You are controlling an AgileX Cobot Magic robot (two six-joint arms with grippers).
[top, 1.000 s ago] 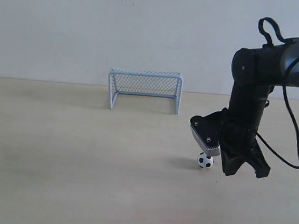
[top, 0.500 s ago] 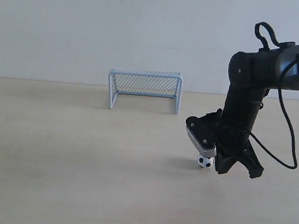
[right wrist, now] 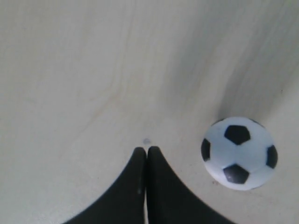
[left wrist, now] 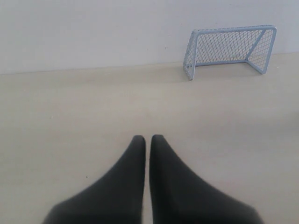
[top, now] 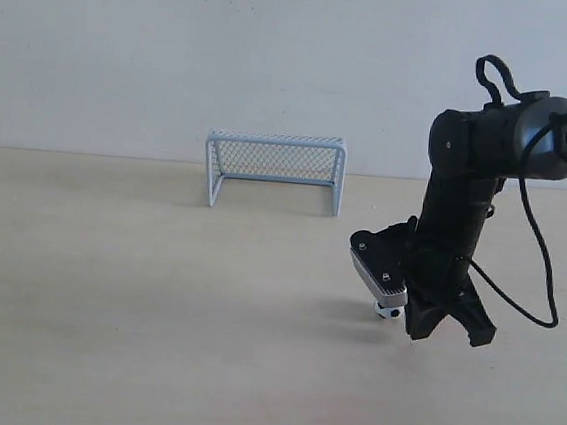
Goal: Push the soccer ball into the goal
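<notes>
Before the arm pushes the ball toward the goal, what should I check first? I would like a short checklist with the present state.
1. Right tool shut: ok, tips together.
2. Ball free on the table: ok, it lies beside the tips, not touching.
3. Goal upright, mouth unblocked: ok.
4. Way from ball to goal: ok, nothing seen on it.
5. Right tool lined up behind the ball toward the goal: cannot tell.
6. Left tool out of the way: ok, shut, no ball near it.
</notes>
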